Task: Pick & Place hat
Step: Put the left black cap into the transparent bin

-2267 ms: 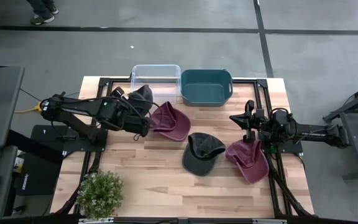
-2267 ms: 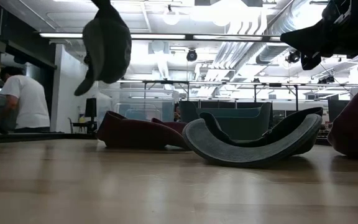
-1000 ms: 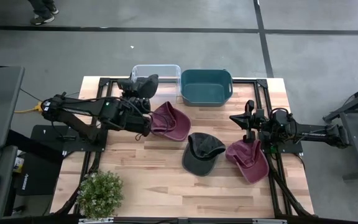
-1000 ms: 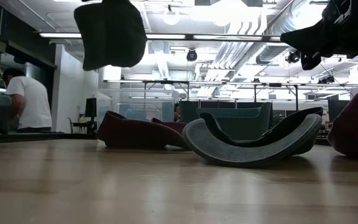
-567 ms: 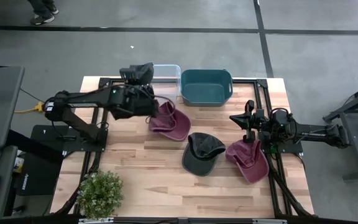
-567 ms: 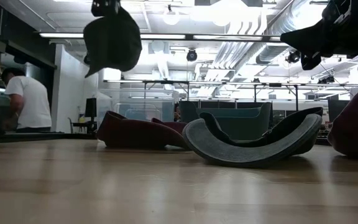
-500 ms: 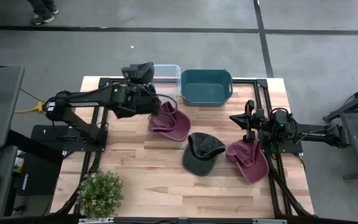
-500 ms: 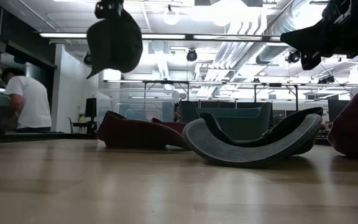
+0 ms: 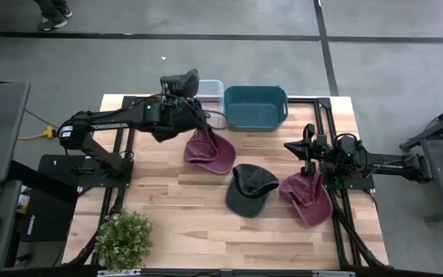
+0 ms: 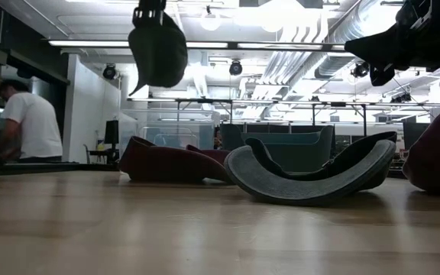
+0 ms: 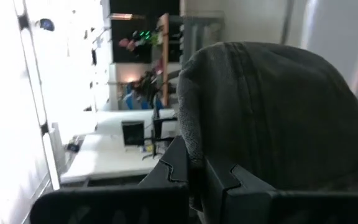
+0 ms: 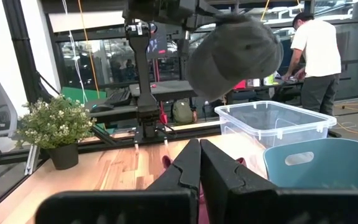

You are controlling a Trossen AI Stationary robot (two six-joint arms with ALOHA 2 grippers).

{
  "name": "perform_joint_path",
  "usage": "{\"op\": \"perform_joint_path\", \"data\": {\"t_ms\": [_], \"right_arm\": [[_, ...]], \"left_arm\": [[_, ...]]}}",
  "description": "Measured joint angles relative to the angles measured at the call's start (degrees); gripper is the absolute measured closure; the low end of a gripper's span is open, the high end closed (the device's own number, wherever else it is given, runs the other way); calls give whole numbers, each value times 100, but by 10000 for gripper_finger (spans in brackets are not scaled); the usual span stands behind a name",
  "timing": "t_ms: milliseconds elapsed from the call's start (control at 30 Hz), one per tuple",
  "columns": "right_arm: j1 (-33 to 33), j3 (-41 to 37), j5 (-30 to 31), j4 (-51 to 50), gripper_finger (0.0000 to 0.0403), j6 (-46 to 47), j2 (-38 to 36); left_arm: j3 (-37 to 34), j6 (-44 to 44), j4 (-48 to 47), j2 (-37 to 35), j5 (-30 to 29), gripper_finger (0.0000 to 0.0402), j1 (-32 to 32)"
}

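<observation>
Overhead looks straight down; low looks level; both share held dark hat [image 9: 183, 81].

Grey hat [image 9: 181, 81], maroon hats [image 9: 208, 151], teal bin [image 9: 255, 107].

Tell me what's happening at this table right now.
The left gripper has its jaws shut on a dark grey fabric cap and holds it up in the air by the clear plastic bin, next to the teal plastic tub. Two maroon caps and another dark grey cap lie on the wooden table. The right gripper waits near the table's right edge, jaws shut and empty.
</observation>
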Motion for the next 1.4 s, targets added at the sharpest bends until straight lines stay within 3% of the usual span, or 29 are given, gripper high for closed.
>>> {"op": "perform_joint_path", "data": {"t_ms": [200, 500, 600, 867, 1400], "right_arm": [[1, 0, -1, 0, 402, -1, 0], [1, 0, 1, -2, 402, 1, 0], [1, 1, 2, -4, 402, 1, 0], [1, 1, 3, -52, 402, 0, 0], [1, 2, 2, -86, 402, 0, 0]], "left_arm": [[13, 70, 177, 315, -481, 401, 181], [-33, -799, 297, 691, -623, 401, 383], [12, -1159, 260, 897, -932, 401, 464], [-13, -1730, 14, 960, -950, 401, 765], [-11, -1693, 206, 946, -811, 401, 877]]}}
